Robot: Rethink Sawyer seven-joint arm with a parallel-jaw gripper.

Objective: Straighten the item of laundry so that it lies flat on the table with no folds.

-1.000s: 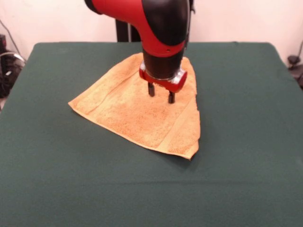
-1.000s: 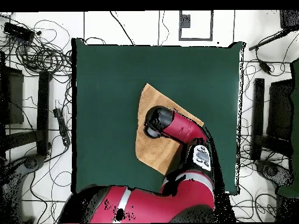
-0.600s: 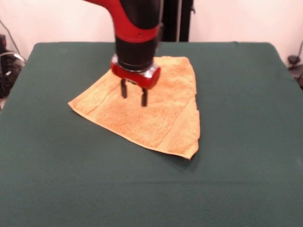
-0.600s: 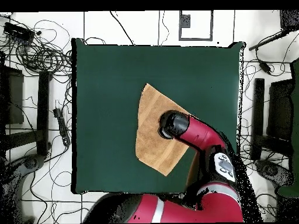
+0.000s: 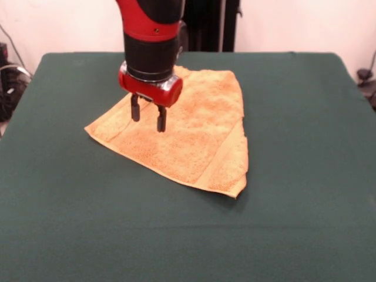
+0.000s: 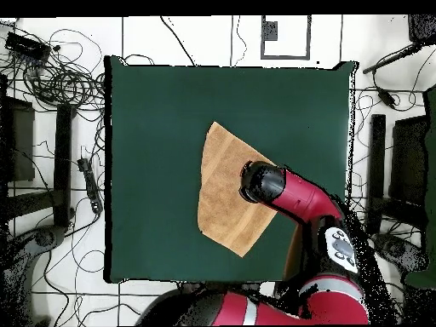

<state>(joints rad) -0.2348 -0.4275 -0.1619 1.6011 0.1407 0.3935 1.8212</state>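
orange-tan terry, the towel [image 5: 182,132] lies on the green table [image 5: 305,194] a little toward the far side and near the middle across. in the front view it is not a square but a rough triangle: one corner points left, one points down toward the near right, and the far edge runs up under the arm [image 5: 150,29]. a woven band runs along the near right edge, and that edge looks doubled, with a second layer showing along the right side, so the cloth is folded over itself. the gripper [image 5: 147,114] hangs over the left part of the towel, pointing down. its two dark fingers [image 5: 160,119] stand apart with a gap between them and nothing held. the tips look just above the cloth, though i cannot tell if they touch it.

from overhead, the towel [image 6: 223,196] shows as a tan patch with a straight left edge, a point at the top and another at the bottom. it sits right of the table's [image 6: 153,128] centre. the arm [image 6: 302,200] reaches in from the lower right, and its end covers the towel's right side, hiding the gripper. cables [image 6: 51,77] lie on the floor round the table.
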